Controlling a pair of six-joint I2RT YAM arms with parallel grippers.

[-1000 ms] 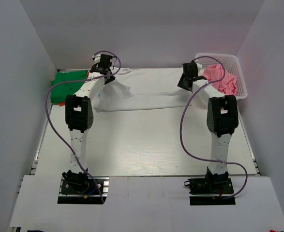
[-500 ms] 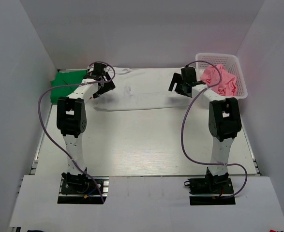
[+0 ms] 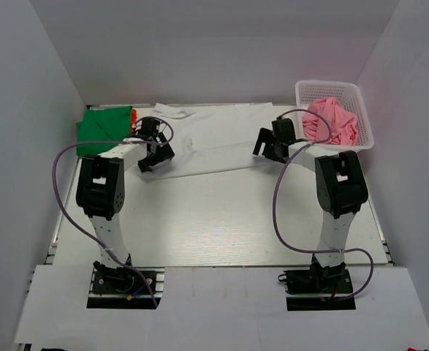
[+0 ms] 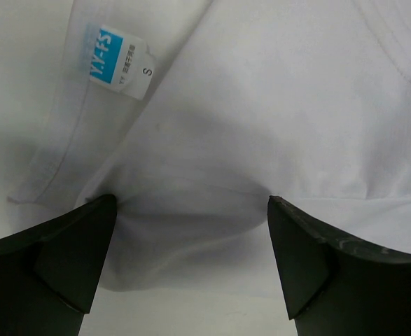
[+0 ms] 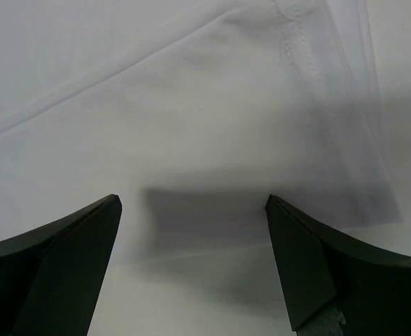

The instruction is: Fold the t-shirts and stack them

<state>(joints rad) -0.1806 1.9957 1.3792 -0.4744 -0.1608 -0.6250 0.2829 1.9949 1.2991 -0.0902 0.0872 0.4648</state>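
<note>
A white t-shirt (image 3: 214, 140) lies spread across the far middle of the table. My left gripper (image 3: 150, 162) is open just above its left front edge; the left wrist view shows the shirt (image 4: 261, 126) with a blue size label (image 4: 117, 61) between the spread fingers. My right gripper (image 3: 265, 148) is open above the shirt's right front edge; the right wrist view shows the hem (image 5: 317, 84) lying flat. A green folded shirt (image 3: 103, 129) with an orange one (image 3: 133, 117) under it lies at the far left. A pink shirt (image 3: 332, 120) is crumpled in the white basket (image 3: 366, 126).
The white basket stands at the far right corner by the wall. White walls enclose the table on three sides. The near half of the table (image 3: 221, 219) is bare white surface between the two arm bases.
Both grippers have come down and toward the front, laid the raised white shirt flat on the table and opened, letting go of it.
</note>
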